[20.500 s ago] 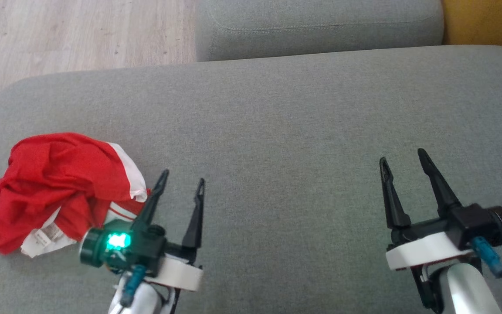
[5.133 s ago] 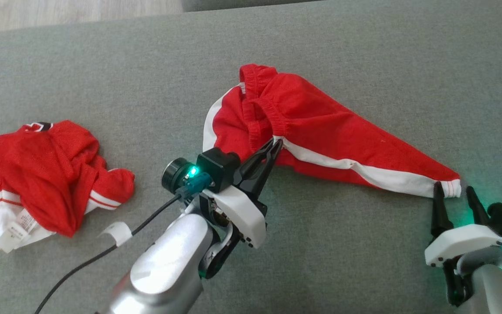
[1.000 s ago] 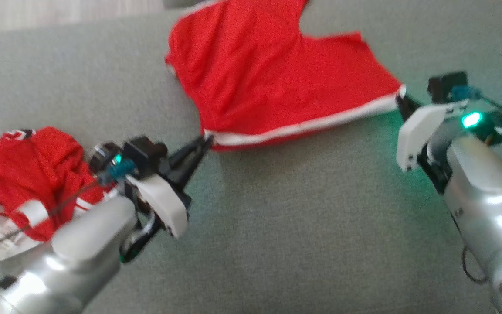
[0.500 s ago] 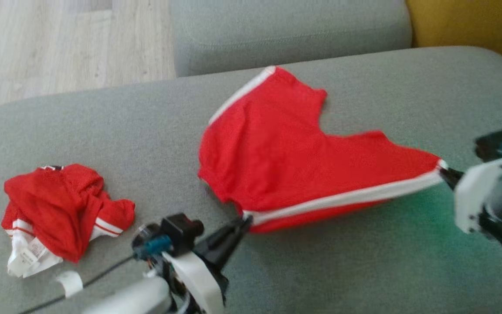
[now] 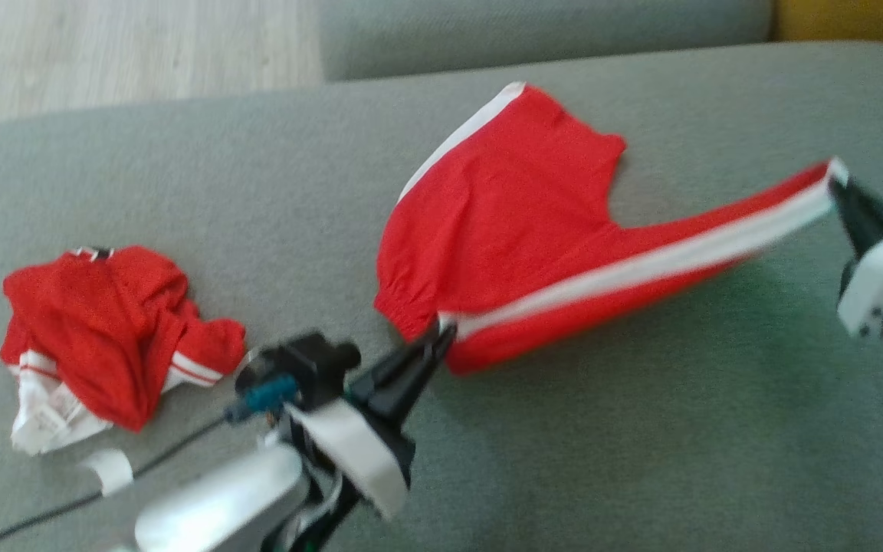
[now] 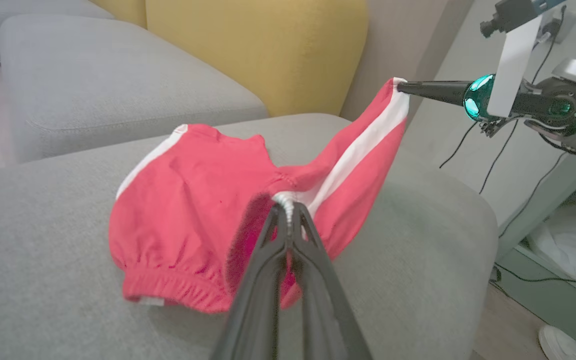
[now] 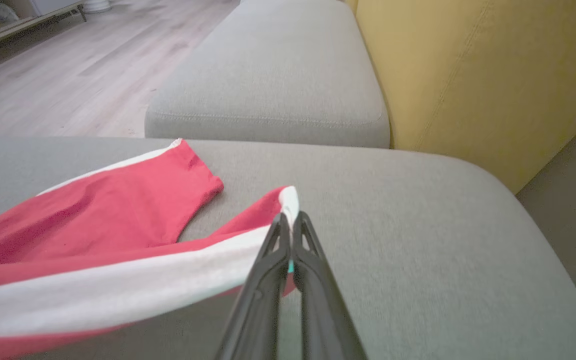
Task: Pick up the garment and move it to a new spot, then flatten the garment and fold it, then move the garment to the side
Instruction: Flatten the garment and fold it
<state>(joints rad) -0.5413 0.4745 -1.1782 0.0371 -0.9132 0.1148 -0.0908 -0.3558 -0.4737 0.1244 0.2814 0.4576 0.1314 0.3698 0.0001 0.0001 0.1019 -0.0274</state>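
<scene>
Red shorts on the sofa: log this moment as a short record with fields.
garment: red shorts with white side stripes
state: stretched between both arms; far leg lies on the grey sofa cushion, near leg is lifted
left fingers: shut on the waistband end of the stripe
right fingers: shut on the leg hem
also there: crumpled red garment at the robot's left, apart from the shorts

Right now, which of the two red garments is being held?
The red shorts with white side stripes, stretched between the left pincer and right pincer. The crumpled red garment lies apart, untouched.
</scene>
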